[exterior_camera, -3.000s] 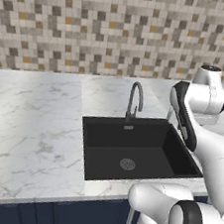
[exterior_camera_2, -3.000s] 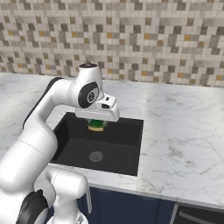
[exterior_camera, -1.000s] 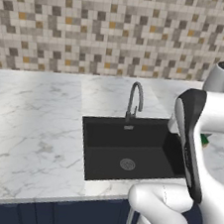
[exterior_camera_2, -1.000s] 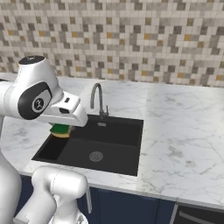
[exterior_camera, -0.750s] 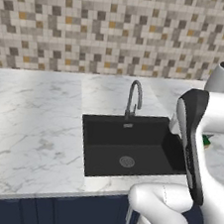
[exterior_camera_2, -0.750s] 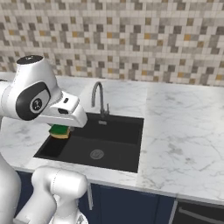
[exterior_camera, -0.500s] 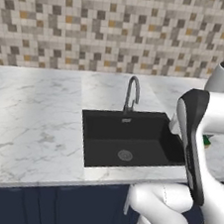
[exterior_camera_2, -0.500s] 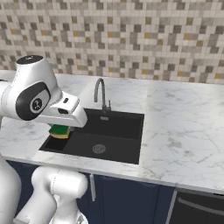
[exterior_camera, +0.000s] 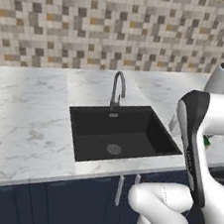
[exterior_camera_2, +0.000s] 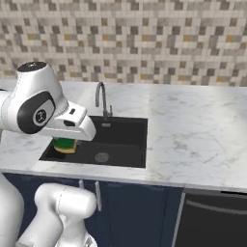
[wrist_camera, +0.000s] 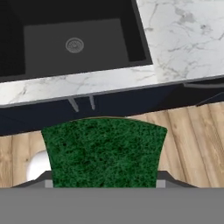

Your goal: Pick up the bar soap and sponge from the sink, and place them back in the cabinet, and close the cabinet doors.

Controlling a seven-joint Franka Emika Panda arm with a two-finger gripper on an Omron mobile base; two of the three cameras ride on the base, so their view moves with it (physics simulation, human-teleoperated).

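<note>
My gripper [exterior_camera_2: 65,140] is shut on the sponge [exterior_camera_2: 64,144], a green block with a yellow edge, and holds it in the air in front of the sink's left part. The hand view looks down past the sponge [wrist_camera: 104,151] at the floor and the counter's front edge. A sliver of the sponge [exterior_camera: 206,142] peeks out behind my arm in the left base view. The black sink [exterior_camera: 133,118] has a round metal drain [exterior_camera: 113,148] and a grey gooseneck faucet [exterior_camera: 118,88]; its basin shows nothing else inside. The bar soap is out of view; the cabinet and the cabinet doors are in view.
White marble counter [exterior_camera_2: 193,130] runs along both sides of the sink under a mosaic tile wall. Navy base cabinets [exterior_camera: 72,203] with silver handles [wrist_camera: 72,104] stand below. A dark appliance front [exterior_camera_2: 212,217] sits at the right. Wooden floor [wrist_camera: 192,131] lies under the hand.
The whole picture has shifted: the base has backed away from the counter, and the base cabinet fronts have come into view. The sponge stays gripped, held still relative to the base.
</note>
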